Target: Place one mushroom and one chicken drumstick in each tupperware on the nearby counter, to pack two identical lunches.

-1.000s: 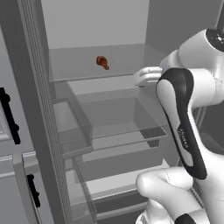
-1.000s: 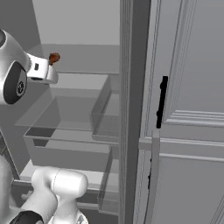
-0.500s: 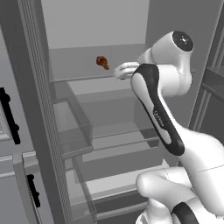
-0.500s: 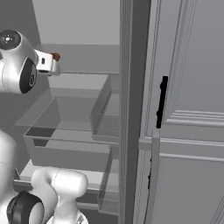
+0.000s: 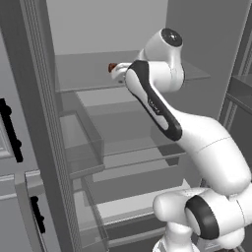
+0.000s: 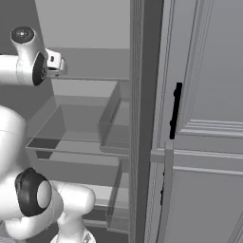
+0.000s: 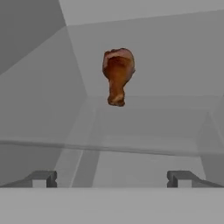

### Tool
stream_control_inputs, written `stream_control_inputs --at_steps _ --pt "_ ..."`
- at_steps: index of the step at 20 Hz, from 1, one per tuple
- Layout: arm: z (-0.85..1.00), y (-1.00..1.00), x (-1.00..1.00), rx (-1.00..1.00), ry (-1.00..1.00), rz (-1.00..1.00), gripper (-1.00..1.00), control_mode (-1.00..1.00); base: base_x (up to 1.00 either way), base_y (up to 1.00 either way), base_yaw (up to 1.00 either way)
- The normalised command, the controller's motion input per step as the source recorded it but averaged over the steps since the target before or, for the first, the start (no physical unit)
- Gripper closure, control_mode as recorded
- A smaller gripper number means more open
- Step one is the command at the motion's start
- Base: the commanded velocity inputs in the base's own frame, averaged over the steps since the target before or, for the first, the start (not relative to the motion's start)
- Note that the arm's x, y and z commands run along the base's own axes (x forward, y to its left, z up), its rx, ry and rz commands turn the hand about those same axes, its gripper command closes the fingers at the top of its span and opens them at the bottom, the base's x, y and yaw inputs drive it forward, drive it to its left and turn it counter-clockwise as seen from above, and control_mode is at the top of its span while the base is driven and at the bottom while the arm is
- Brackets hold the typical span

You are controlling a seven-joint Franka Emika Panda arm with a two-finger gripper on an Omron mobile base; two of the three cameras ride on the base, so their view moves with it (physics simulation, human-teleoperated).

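- Left base view: I had the arm reaching into the open fridge, the hand up at the top glass shelf (image 5: 88, 74). The chicken drumstick (image 5: 112, 67) lay on that shelf, just beyond the hand.
- Right base view: the gripper (image 6: 60, 66) pointed over the same shelf, nothing in it.
- Hand view: the jaws stood wide apart and empty, the drumstick ahead, well short of them. I judged packing barely begun: this pick was not yet made.

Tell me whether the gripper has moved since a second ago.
Yes. In the left base view the gripper has swung left along the upper fridge shelf, closing on the chicken drumstick. Its jaws stand open.
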Motion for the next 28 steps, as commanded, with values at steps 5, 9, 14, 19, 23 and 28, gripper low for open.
stream_control_inputs --at_steps 5,9,14,19,23,28 --pt "0.0 0.22 0.82 0.0 0.05 0.0 -1.0 -1.0 0.0 0.0 0.0" --pt "0.0 0.15 0.78 0.0 0.01 0.0 -1.0 -1.0 0.0 0.0 0.0" --pt "-0.03 0.06 0.75 0.0 0.0 0.0 -1.0 -1.0 0.0 0.0 0.0" --pt "-0.15 0.02 0.54 -0.01 0.01 0.0 -1.0 -1.0 0.0 0.0 0.0" --pt "-0.31 0.1 0.11 -0.05 0.04 -0.05 -1.0 -1.0 0.0 0.0 0.0" --pt "-0.34 0.06 0.0 -0.04 0.1 -0.12 -1.0 -1.0 0.0 0.0 0.0"
